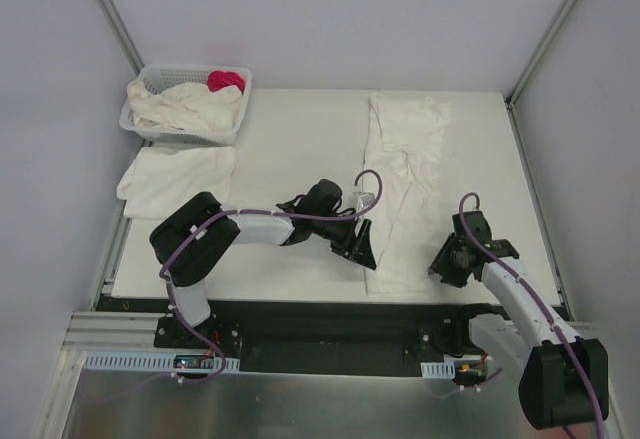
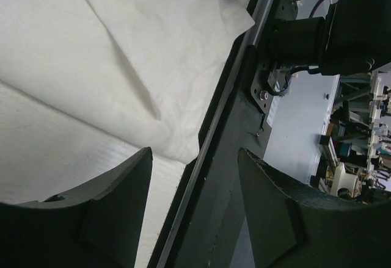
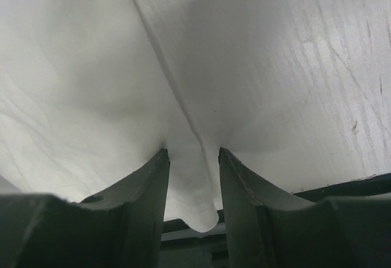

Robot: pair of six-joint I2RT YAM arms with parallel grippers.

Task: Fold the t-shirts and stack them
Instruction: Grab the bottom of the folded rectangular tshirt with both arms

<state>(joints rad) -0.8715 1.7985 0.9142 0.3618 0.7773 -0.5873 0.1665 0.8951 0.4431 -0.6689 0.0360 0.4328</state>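
Observation:
A white t-shirt (image 1: 405, 169), folded lengthwise into a long strip, lies on the right half of the table and reaches the near edge. My right gripper (image 1: 442, 259) is at its near right corner. In the right wrist view the gripper (image 3: 191, 153) is partly open over a bunched fold of the shirt (image 3: 91, 66) that hangs over the table edge. My left gripper (image 1: 362, 247) is at the shirt's near left edge. In the left wrist view it (image 2: 194, 155) is open and empty, with the shirt's corner (image 2: 91, 54) just beyond the fingertips.
A white lattice basket (image 1: 237, 111) at the far left holds crumpled cream shirts (image 1: 190, 107) and a pink-red cloth (image 1: 225, 80). A folded shirt (image 1: 175, 177) lies in front of it. The table's near edge and a black rail (image 2: 226, 158) run under both grippers.

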